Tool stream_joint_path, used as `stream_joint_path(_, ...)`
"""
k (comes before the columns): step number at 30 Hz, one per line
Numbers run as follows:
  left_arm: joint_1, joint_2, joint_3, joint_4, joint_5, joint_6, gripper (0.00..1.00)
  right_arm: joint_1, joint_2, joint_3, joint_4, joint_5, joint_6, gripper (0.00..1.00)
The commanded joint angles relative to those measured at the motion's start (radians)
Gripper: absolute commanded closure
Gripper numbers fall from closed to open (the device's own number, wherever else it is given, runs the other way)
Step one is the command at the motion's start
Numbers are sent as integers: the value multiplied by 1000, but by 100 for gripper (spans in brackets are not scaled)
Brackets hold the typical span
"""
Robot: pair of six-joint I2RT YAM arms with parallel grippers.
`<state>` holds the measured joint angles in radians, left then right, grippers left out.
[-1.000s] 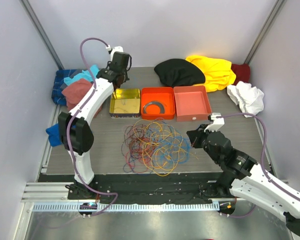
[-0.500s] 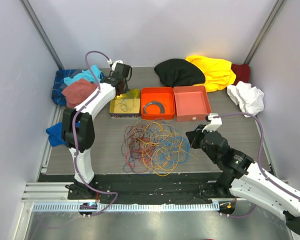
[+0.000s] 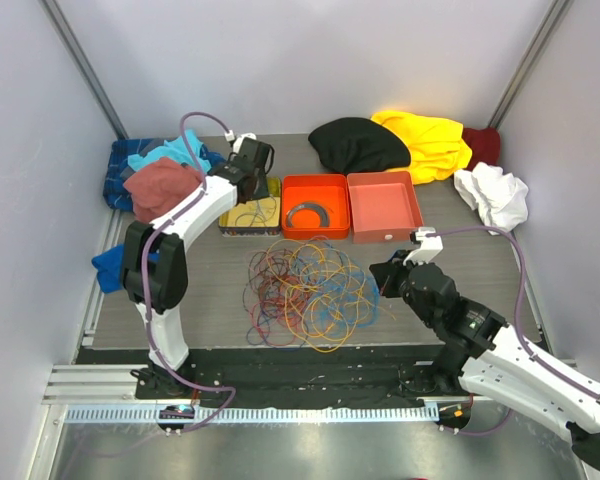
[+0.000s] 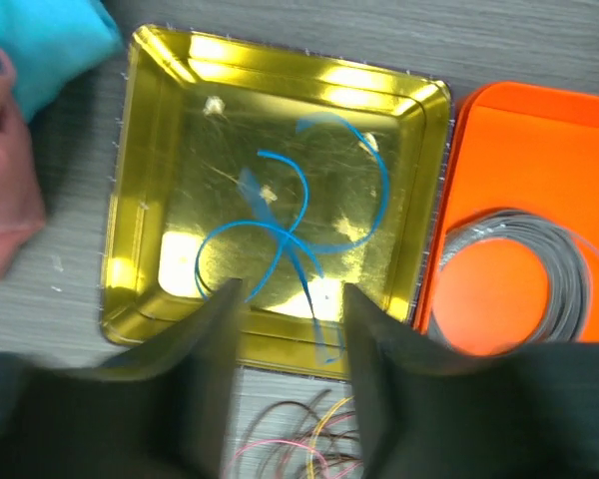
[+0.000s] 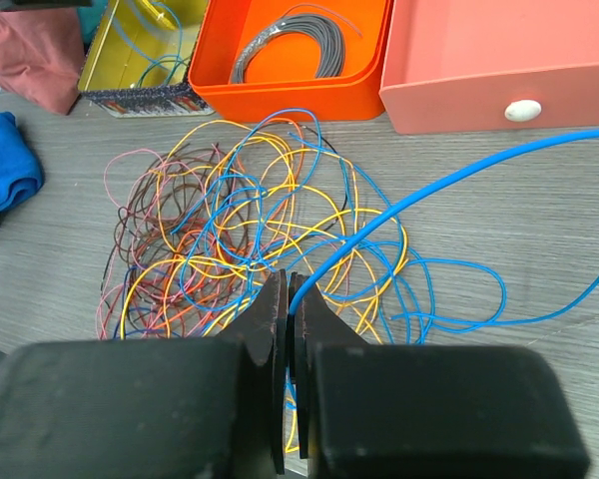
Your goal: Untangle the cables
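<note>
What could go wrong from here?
1. Right jaws are shut on a blue cable that loops back into the tangle; pulling may drag the pile or tighten knots.
2. Left jaws hang open over the yellow tin; the second blue cable inside could snag on them.

text: I read none in any of the 3 views | labels, brands: nothing legible on the yellow tin (image 4: pixel 130 200), the orange tray (image 4: pixel 509 140), the pink box (image 5: pixel 479 50) or the cables (image 5: pixel 230 239) | numbers, signs: none; patterned band on the tin's side, right wrist view, too small to read
</note>
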<state>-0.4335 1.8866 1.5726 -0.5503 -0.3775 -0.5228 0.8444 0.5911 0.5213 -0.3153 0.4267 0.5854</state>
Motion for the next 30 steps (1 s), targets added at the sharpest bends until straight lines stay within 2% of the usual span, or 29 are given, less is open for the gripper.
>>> stream_joint_path(1, 7, -35, 67, -5, -64, -5, 30, 4, -25, 2, 22, 6, 10, 99)
stream_joint_path(3, 7, -58, 70, 0, -116, 13, 12, 4, -22, 3, 22, 4, 11, 99)
stream_joint_path(4, 7, -85, 72, 0, -133, 23, 7, 4, -20, 5, 24, 4, 11, 99)
stream_joint_path(8, 7, -165, 63, -7, -208, 53, 5, 4, -5, 6, 30, -3, 11, 99)
stream_joint_path(11, -4, -254, 1, 12, -146, 38, 8, 4, 4, 6, 39, -9, 11, 99)
stream_joint_path(13, -40, -303, -93, 36, -16, -3, 12, 4, 9, 11, 41, -8, 13, 99)
stream_joint_path(15, -114, -375, -191, 157, 171, -26, 15, 4, 12, 14, 45, -12, 13, 99)
stream_joint_path(16, -146, -397, -294, 206, 234, -31, 15, 4, 18, 17, 45, -11, 14, 99)
stream_joint_path(17, -218, -414, -354, 272, 279, -36, 15, 4, 24, 20, 45, -14, 13, 99)
stream_joint_path(19, -287, -452, -483, 439, 359, -60, 13, 5, 36, 37, 42, -19, 11, 99)
stream_joint_path(20, -351, -458, -511, 487, 371, -62, 12, 4, 39, 43, 39, -17, 11, 99)
stream_joint_path(21, -378, -460, -535, 574, 400, -59, 10, 4, 44, 58, 35, -17, 10, 99)
stream_joint_path(23, -419, -454, -580, 624, 443, -69, 9, 4, 47, 74, 25, -17, 10, 99)
stream_joint_path(26, -425, -452, -609, 668, 479, -106, 9, 4, 52, 123, 15, -16, -16, 99)
stream_joint_path(30, -425, -512, -664, 716, 477, -120, 7, 4, 111, 282, -5, 33, -99, 99)
